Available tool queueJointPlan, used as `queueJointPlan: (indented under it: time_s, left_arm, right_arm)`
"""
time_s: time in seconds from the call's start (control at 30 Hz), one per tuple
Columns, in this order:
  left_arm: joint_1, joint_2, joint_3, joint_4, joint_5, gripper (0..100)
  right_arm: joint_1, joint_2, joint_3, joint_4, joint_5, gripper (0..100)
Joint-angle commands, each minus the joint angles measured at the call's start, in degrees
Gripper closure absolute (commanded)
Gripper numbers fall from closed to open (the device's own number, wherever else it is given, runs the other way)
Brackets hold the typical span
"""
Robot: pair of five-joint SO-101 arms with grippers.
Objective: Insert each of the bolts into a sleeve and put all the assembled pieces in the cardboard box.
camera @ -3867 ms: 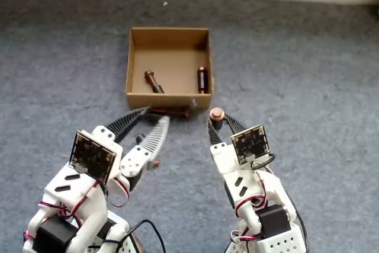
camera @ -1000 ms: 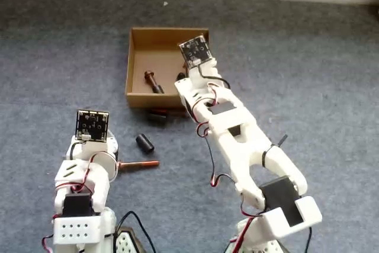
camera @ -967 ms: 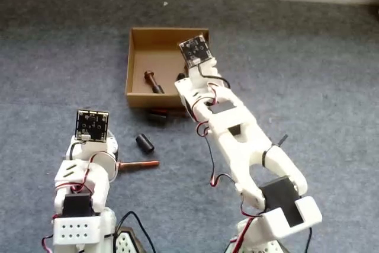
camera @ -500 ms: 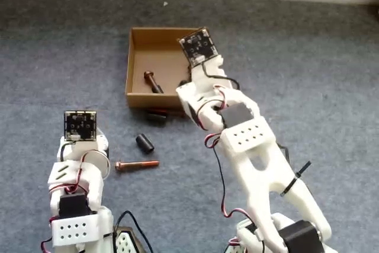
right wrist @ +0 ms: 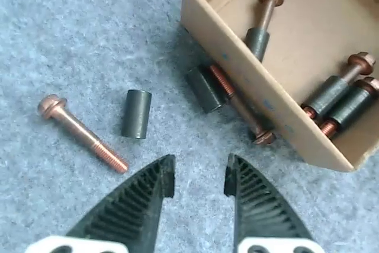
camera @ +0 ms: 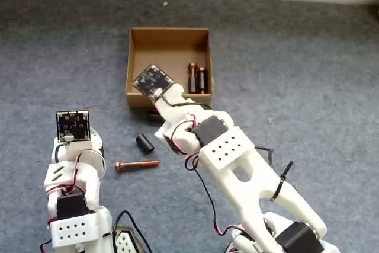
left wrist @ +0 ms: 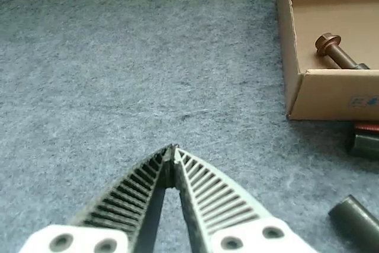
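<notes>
Partly open and empty, the right gripper (right wrist: 199,176) hangs near the loose bolt (camera: 137,164) and sleeve (camera: 144,143) at seven o'clock from the cardboard box (camera: 128,63); a skewed pinch could roll the bolt away.

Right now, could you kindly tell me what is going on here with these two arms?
The arms are sleeving bolts and boxing them. Three assembled pieces lie in the cardboard box. A fourth sleeved bolt lies outside, against the box wall. A loose bolt and a loose sleeve lie apart on the carpet. The right gripper hangs open and empty near them; the left gripper is shut and empty.
</notes>
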Motion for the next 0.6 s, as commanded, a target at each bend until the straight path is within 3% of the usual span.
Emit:
queueJointPlan:
  time_s: [0.0, 0.17, 0.57]
  left_arm:
    - [-0.6, -0.6, -1.0, -1.2, -0.8, 99]
    - [-2.1, -0.6, -1.0, -1.2, -0.7, 99]
    - [-2.1, -0.6, -1.0, -1.2, -0.8, 99]
  right_arm:
    - [-0.7, -1.5, -3.3, 0.4, 0.5, 86.5]
    - [-1.2, 8.2, -5.8, 0.0, 1.8, 81.1]
    - [-2.9, 31.8, -24.8, 0.1, 7.3, 81.0]
